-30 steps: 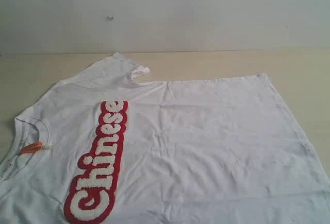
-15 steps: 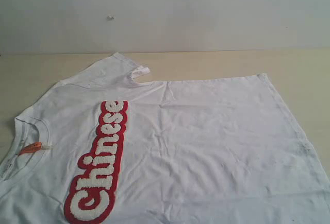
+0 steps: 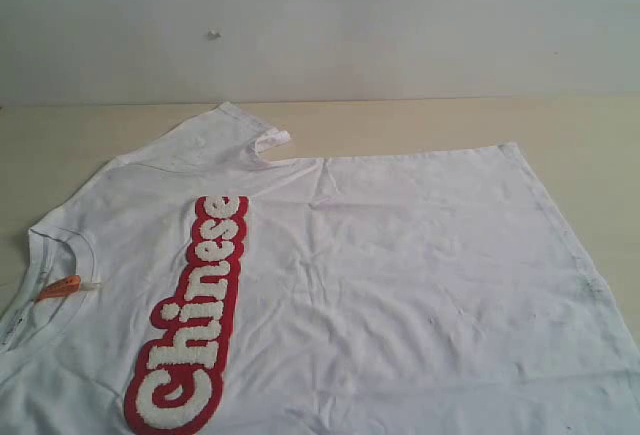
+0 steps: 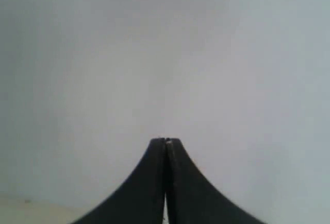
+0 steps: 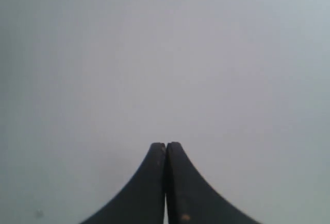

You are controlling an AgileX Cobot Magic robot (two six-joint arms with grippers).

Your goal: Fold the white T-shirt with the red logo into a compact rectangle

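The white T-shirt [image 3: 400,275] lies spread flat and wrinkled on the table in the exterior view, its ribbed neck at the left with a small orange tag [image 3: 58,288]. The red logo [image 3: 195,315] runs as a long strip down the chest. One short sleeve [image 3: 225,135] points toward the back wall. Neither arm shows in the exterior view. My left gripper [image 4: 165,140] is shut with nothing in it, facing a plain grey wall. My right gripper [image 5: 166,144] is shut too, empty, facing the same blank surface.
The beige table [image 3: 420,125] shows bare along the back and at the right [image 3: 600,175] beside the shirt's hem. A pale wall [image 3: 320,25] rises behind the table.
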